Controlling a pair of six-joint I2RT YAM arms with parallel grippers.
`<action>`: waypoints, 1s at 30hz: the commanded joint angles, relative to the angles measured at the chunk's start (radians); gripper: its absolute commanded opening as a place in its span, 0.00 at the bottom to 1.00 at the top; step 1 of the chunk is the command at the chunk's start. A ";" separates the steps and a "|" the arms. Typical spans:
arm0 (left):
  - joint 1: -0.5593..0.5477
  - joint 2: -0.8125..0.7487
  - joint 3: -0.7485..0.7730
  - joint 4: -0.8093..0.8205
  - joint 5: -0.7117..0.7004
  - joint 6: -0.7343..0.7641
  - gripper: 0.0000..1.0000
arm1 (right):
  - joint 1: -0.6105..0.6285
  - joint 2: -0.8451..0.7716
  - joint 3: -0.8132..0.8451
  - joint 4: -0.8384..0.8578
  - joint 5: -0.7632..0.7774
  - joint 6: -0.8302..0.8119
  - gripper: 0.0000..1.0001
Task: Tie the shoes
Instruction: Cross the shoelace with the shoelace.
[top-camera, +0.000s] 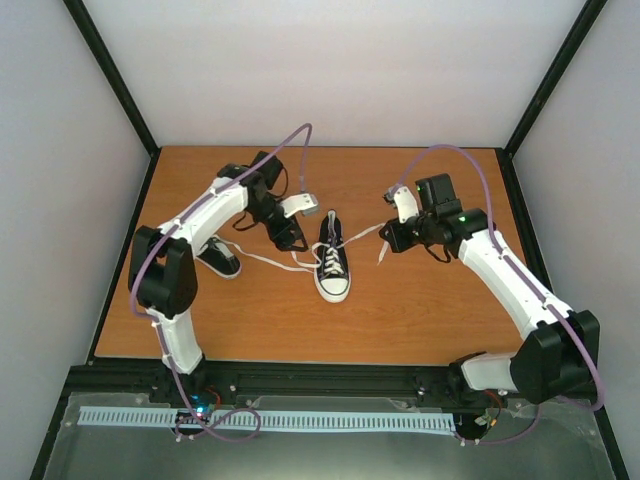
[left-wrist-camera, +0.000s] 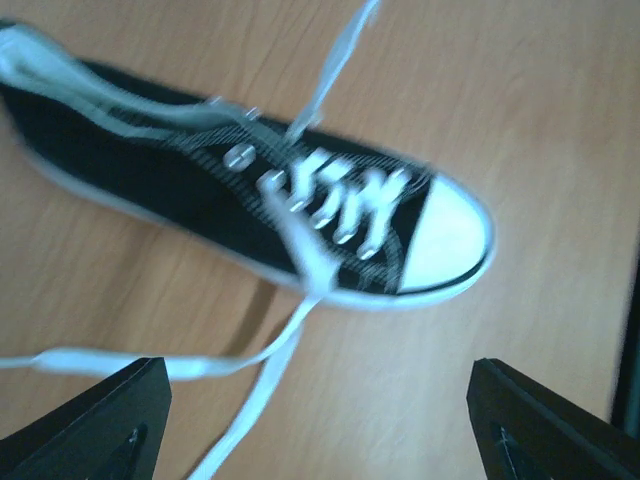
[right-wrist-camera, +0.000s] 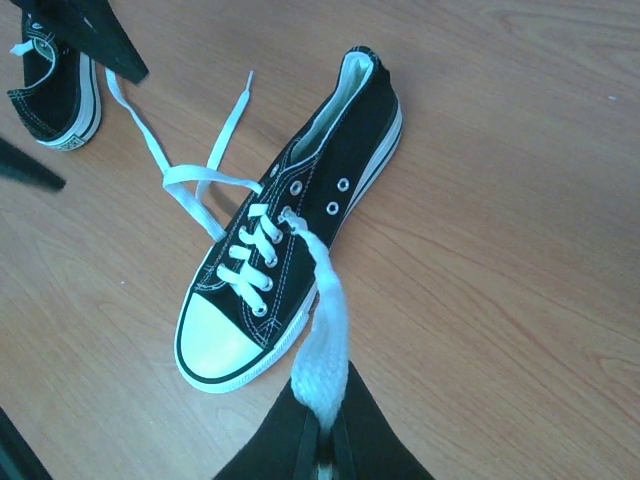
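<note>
A black sneaker (top-camera: 332, 262) with a white toe cap lies mid-table, toe toward me; it also shows in the left wrist view (left-wrist-camera: 270, 200) and the right wrist view (right-wrist-camera: 290, 240). The second sneaker (top-camera: 219, 257) lies to its left, also seen in the right wrist view (right-wrist-camera: 55, 85). My right gripper (right-wrist-camera: 325, 455) is shut on the sneaker's right lace (right-wrist-camera: 322, 330), which runs taut from the eyelets up to the right (top-camera: 362, 235). My left gripper (left-wrist-camera: 320, 440) is open above the left lace (left-wrist-camera: 200, 365), just left of the sneaker (top-camera: 285, 232).
The left lace (top-camera: 268, 263) trails across the wooden table (top-camera: 420, 320) between the two shoes. Black frame posts and white walls bound the table on three sides.
</note>
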 joint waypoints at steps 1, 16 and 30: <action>0.065 0.040 -0.018 0.038 -0.213 0.117 0.76 | -0.003 0.021 0.007 -0.019 -0.039 0.031 0.03; 0.014 0.178 -0.111 0.310 -0.501 -0.402 0.86 | -0.002 0.042 -0.035 -0.011 0.028 0.047 0.03; -0.022 0.241 -0.141 0.321 -0.614 -0.354 0.19 | 0.000 0.025 -0.043 -0.002 0.036 0.050 0.03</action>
